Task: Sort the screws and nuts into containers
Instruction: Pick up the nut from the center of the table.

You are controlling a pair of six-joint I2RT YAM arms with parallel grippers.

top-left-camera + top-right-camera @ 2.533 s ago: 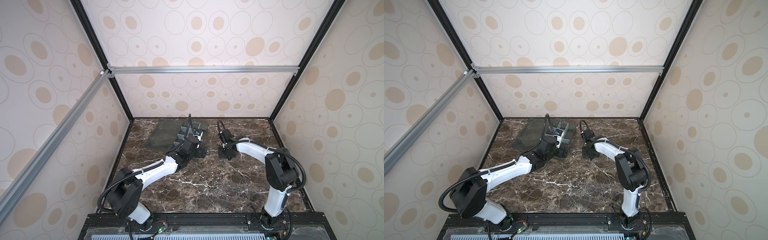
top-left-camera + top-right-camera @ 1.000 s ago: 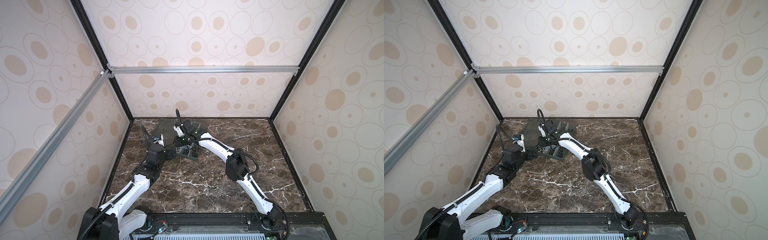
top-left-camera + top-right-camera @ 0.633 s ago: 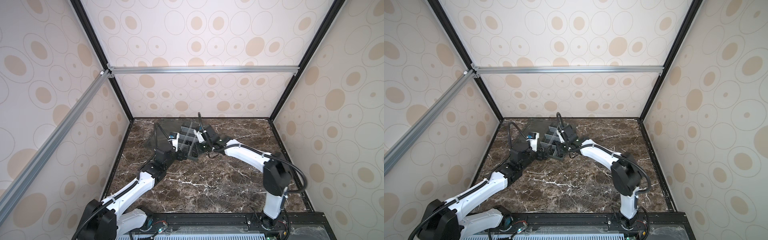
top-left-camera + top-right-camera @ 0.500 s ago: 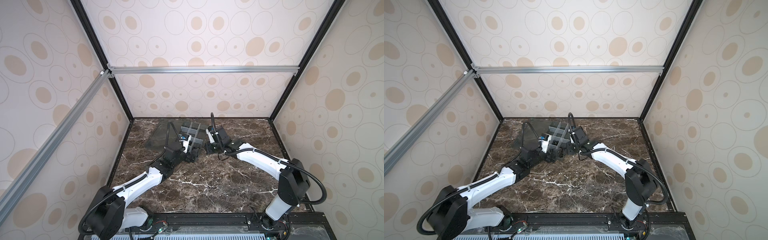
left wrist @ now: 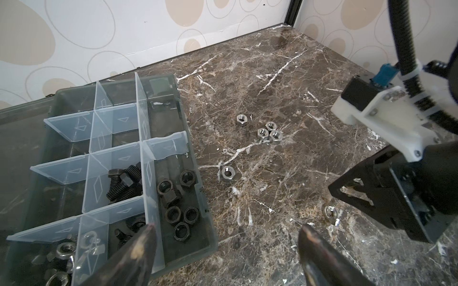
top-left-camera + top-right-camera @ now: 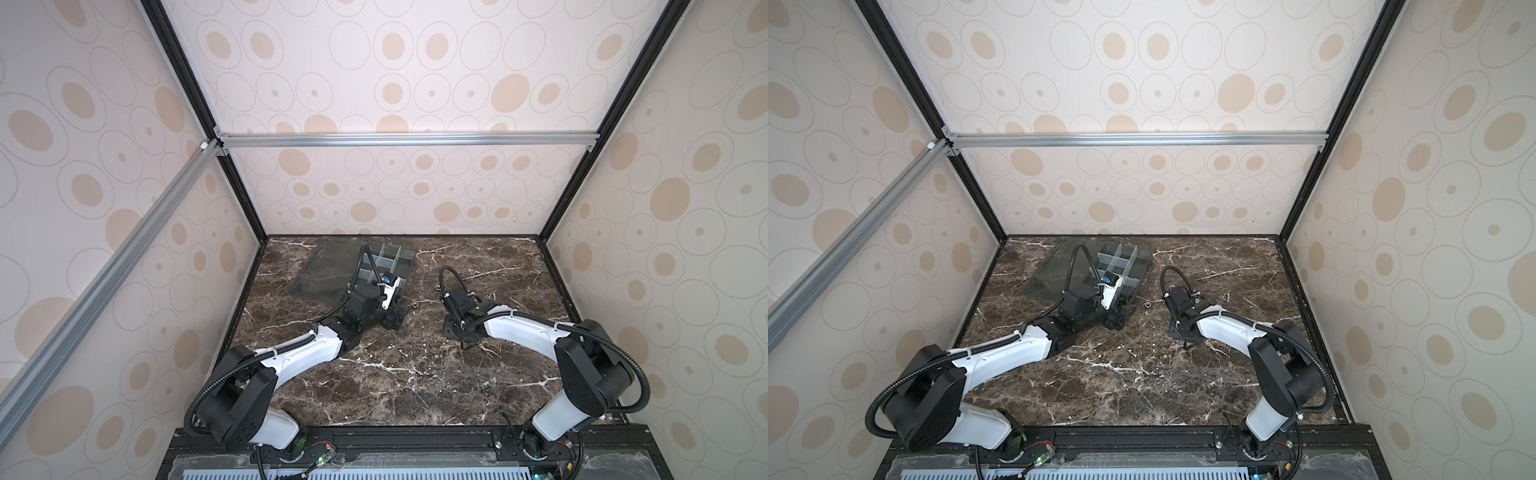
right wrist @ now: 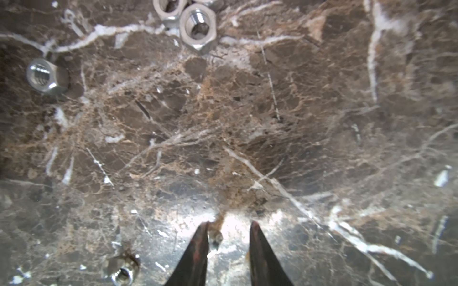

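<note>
Left wrist view: left gripper (image 5: 226, 244) spread wide and empty, hanging over the organizer box's (image 5: 209, 232) near corner, likely keeping clear. Containers (image 5: 146, 158) keep screws (image 5: 124, 183) and black nuts (image 5: 178, 215) in separate cells. Silver nuts (image 5: 269, 131) lie loose on the marble table (image 5: 272, 74) beside the box. Right gripper (image 7: 229, 237) is narrowly parted with its tips low beside a stray nut (image 5: 330, 213), probably lining up a pinch.

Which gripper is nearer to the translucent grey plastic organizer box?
Left. The left gripper hovers at a corner of the grey organizer box; the right gripper is apart, over marble.
</note>
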